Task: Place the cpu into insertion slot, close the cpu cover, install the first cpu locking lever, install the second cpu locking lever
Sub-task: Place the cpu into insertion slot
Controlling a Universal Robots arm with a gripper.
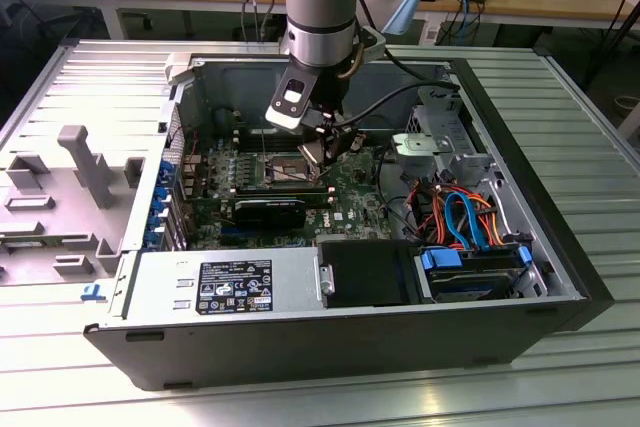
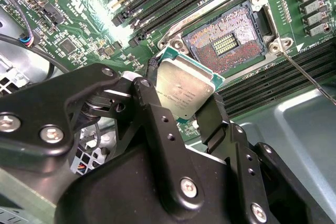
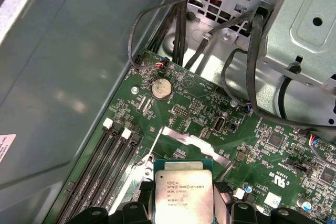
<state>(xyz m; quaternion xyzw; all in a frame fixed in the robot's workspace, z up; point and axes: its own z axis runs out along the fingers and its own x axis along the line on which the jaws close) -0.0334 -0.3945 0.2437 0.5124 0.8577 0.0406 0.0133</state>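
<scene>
While the black two-finger gripper [image 1: 322,150] hangs at the centre of the exterior view, I see its fingers [image 2: 157,119] closed on the small square silver-topped cpu [image 2: 184,90], near but outside the open, silver-rimmed square insertion slot [image 2: 226,43] on the green circuit board [image 2: 79,3].

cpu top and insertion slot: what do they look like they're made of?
cpu: dull silver top with a brushed sheen, likely a plated metal lid; the green edge looks like circuit board. insertion slot: dark, plastic-looking centre with a dense field of glinting metal contacts and a silver stamped-metal rim.
</scene>
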